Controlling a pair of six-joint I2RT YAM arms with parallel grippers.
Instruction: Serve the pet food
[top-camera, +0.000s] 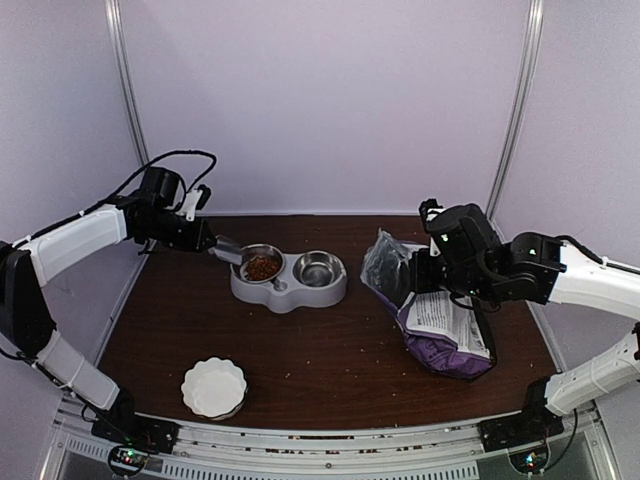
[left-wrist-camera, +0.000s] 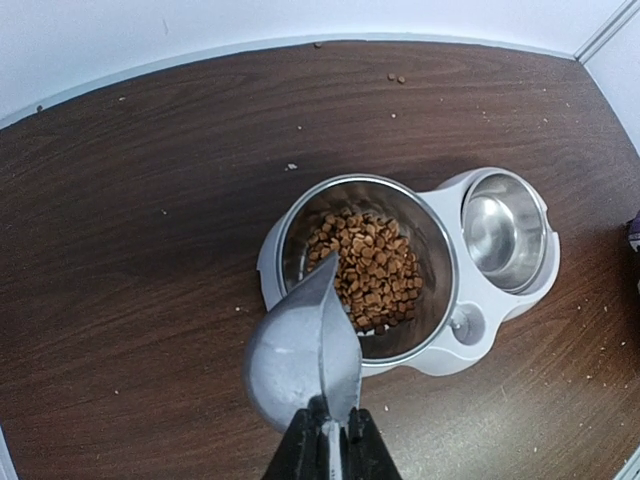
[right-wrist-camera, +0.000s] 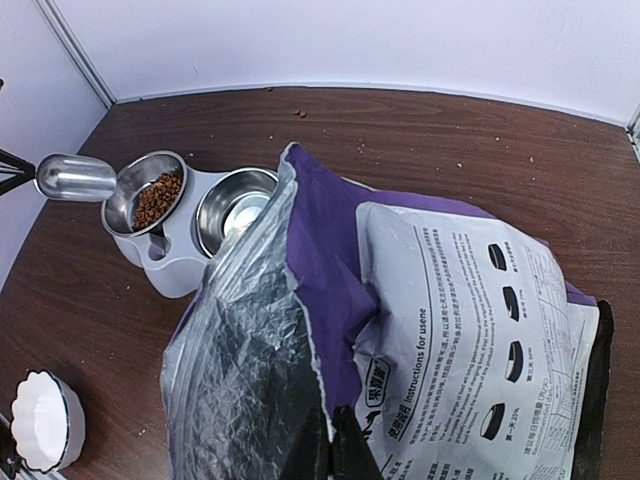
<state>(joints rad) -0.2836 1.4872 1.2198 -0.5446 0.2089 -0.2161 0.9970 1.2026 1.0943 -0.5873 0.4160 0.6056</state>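
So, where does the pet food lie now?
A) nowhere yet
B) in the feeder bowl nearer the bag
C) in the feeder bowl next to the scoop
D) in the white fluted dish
C: the pet food is heaped in the steel bowl beside the scoop; the other bowl and the white dish show empty.

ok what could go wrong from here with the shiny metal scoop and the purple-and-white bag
The shiny metal scoop, pinched by its handle in the left gripper, tips over the near rim of the steel bowl of reddish-brown kibble; late pellets could miss onto the dark wooden table, where strays already lie.
The right gripper holds the purple-and-white printed bag only by its open edge; it may slip and spill.
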